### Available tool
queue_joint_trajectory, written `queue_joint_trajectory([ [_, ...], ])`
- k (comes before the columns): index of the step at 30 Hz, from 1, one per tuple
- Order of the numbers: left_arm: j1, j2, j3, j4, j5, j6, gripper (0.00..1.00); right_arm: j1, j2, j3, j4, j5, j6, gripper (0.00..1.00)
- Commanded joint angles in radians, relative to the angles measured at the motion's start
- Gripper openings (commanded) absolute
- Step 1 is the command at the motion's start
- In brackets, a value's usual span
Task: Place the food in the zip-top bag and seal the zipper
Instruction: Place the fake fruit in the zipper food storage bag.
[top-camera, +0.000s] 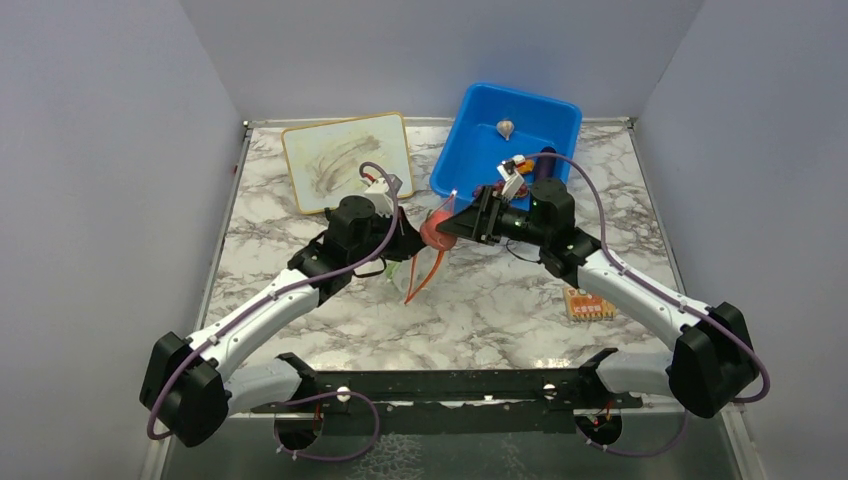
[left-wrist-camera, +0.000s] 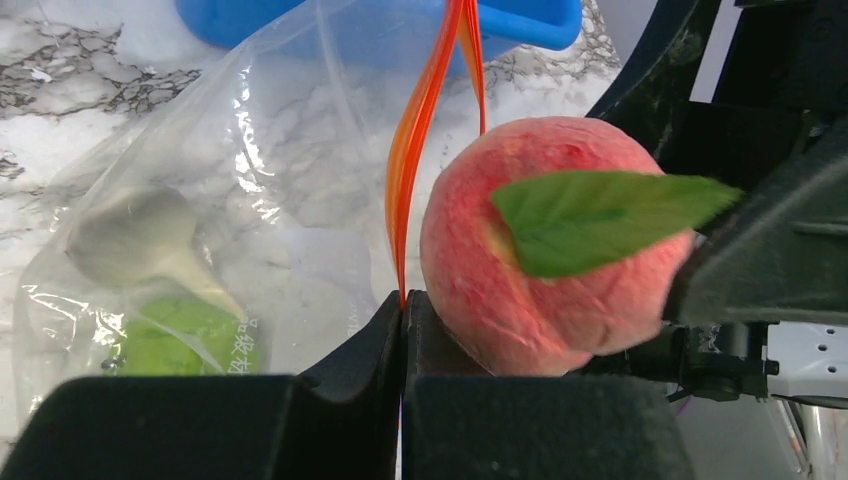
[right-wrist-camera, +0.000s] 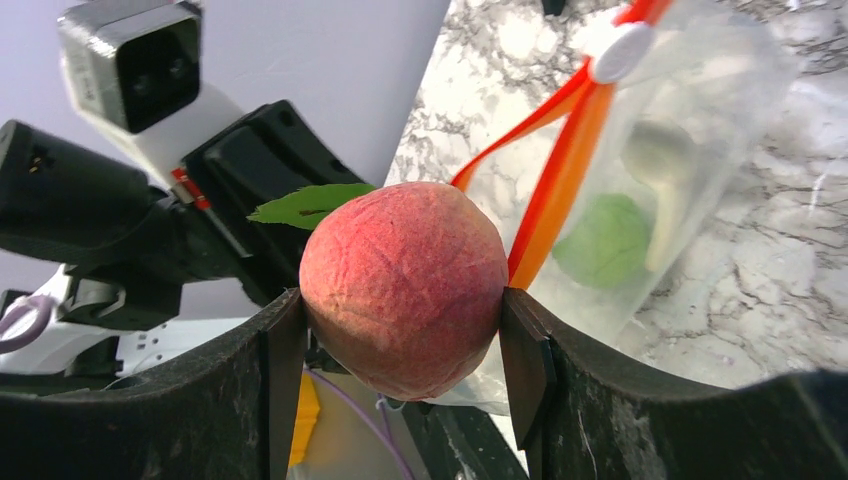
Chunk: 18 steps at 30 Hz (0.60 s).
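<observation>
A pink-red peach (right-wrist-camera: 400, 285) with a green leaf sits between the two fingers of my right gripper (right-wrist-camera: 400, 320), which is shut on it. The peach (left-wrist-camera: 520, 270) hangs right beside the bag's mouth. My left gripper (left-wrist-camera: 404, 310) is shut on the orange-red zipper (left-wrist-camera: 415, 170) of the clear zip-top bag (left-wrist-camera: 290, 200) and holds it up above the table. Inside the bag lie a green lime (left-wrist-camera: 175, 340) and a white garlic (left-wrist-camera: 140, 235). From above, both grippers meet at the table's middle around the peach (top-camera: 437, 230).
A blue bin (top-camera: 470, 130) stands at the back right with a small white piece (top-camera: 506, 127) in it. A framed whiteboard (top-camera: 347, 160) lies at the back left. A flat orange square card (top-camera: 588, 303) rests under my right arm.
</observation>
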Motion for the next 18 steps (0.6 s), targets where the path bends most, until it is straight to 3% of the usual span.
queue_joint_trajectory([
  [1,-0.004,-0.046,0.023,-0.017,-0.025,0.028,0.00,0.006,0.001,-0.007,-0.031,0.075,-0.057,0.30],
  [18,-0.004,-0.084,0.064,-0.022,-0.002,0.038,0.00,0.008,-0.003,-0.005,-0.147,0.172,-0.135,0.30],
])
